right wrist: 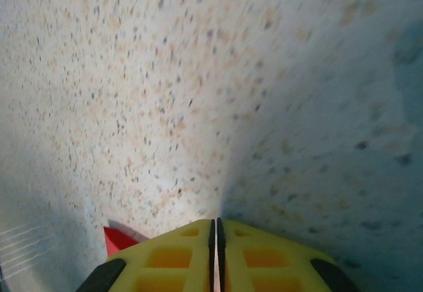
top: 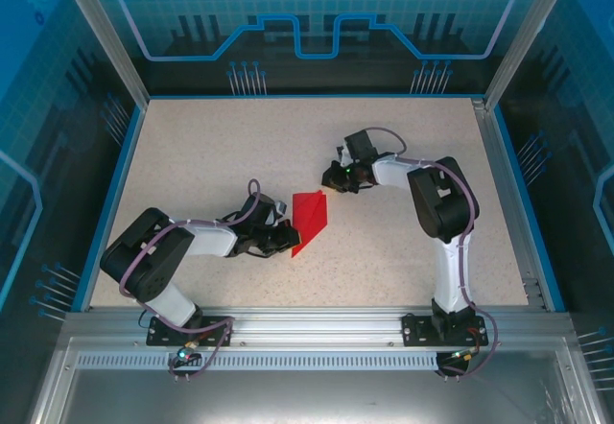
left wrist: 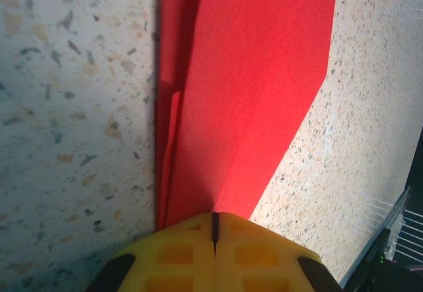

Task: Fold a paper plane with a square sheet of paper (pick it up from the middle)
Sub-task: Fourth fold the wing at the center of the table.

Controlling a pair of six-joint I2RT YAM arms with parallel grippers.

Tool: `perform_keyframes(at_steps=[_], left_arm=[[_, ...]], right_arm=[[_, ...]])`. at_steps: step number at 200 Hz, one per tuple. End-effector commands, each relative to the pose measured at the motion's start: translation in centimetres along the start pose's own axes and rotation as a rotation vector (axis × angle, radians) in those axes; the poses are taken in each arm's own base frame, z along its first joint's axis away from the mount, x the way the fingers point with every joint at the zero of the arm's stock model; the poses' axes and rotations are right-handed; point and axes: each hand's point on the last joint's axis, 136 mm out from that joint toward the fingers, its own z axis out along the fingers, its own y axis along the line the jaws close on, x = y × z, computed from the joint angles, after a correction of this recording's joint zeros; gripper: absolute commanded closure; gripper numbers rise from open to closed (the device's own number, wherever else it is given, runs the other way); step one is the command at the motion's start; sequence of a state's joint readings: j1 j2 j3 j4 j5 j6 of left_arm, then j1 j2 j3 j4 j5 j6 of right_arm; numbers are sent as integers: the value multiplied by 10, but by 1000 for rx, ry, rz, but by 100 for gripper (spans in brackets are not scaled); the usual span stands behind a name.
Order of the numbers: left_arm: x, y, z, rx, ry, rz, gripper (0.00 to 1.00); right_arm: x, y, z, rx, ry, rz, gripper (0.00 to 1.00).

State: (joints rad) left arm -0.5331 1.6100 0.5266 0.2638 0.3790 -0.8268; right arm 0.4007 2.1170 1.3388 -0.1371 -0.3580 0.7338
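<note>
Two arms on the speckled table point(top: 221, 146), and we start at the left. The left arm lies low across the near half, reaching toward the middle. Its left gripper point(top: 285, 237) has the yellow fingers pressed together on the near-left edge of the paper point(top: 311, 215). The left wrist view shows it up close: left gripper point(left wrist: 215, 220) tips meeting, with the red paper point(left wrist: 251, 87) running straight out from between them, flat on the table. A long crease runs away from the fingers, and a narrower folded strip lies along the left side.

On to the middle: the paper sits near the table's centre, a pointed red shape, tip toward the near side.

Over to the right: the right arm bends in from the right, and the right gripper point(top: 332, 182) is just beside the paper's far corner. From its wrist, the right gripper point(right wrist: 216, 224) shows its fingers closed to a thin slit, nothing visible between them. A red corner of paper point(right wrist: 116, 239) peeks out just left of them.
</note>
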Motion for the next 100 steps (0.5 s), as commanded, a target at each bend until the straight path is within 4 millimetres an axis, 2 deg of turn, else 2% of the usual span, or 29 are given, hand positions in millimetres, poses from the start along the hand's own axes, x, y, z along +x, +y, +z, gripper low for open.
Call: perform_keyframes(at_steps=[1,22,43,82,100], left_arm=[[58,91,-7,-315,166,-116,100],[57,90,-8,-312,164,-110,100],[56,88,-7,-307,158,-111,100],[52,83,-7,-294,157,-101,100],[52,81,-6,-289,162,-96,100]], right_arm=[[-16,9,-21,23,-40,-39,87],[-13,25,-37,-17,-61,-69,86],[10,46,-43,-83,-41,-98,86],[69,65,-23,-137,64,-115,89],[89,63,-9,-135,110,-106,89]])
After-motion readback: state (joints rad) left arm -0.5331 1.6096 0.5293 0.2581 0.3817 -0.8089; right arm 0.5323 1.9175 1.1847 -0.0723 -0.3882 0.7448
